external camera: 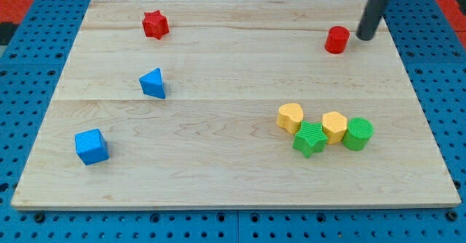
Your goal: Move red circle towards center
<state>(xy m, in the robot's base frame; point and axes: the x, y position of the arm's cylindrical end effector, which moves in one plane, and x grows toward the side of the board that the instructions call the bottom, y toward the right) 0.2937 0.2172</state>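
The red circle, a short red cylinder, stands on the wooden board near the view's top right. My tip rests on the board just to the right of the red circle, with a small gap between them. The dark rod rises from there to the view's top edge.
A red star sits at the top left. A blue triangle and a blue cube lie on the left. At the lower right are a yellow block, a green star, a yellow hexagon and a green cylinder.
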